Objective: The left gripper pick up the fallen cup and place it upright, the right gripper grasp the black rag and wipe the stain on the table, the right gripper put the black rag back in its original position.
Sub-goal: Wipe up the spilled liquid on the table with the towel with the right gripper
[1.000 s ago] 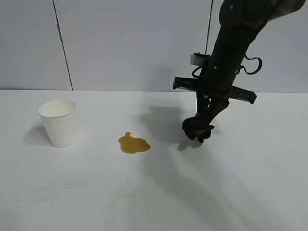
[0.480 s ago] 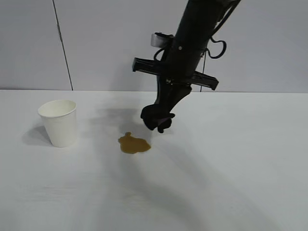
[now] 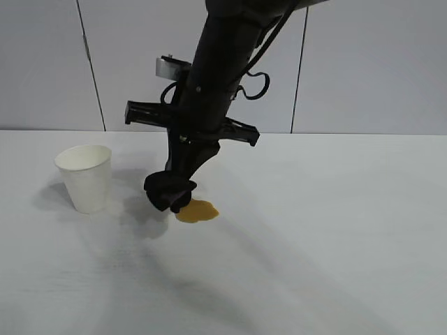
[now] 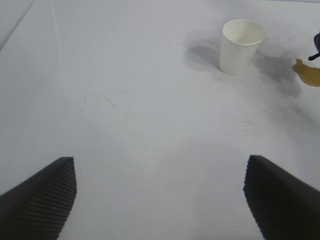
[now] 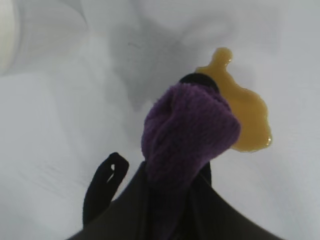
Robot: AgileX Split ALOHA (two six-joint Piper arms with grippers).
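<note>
Right at the stain's cup-side edge, the right claw grips the black rag low for wiping; the left claw waits spread open away from the upright cup; the rag overlaps the stain on the desk.

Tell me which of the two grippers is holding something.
The right gripper: it is clamped on the black rag, at the edge of the stain. The left gripper is open and empty over bare table, away from the cup.
</note>
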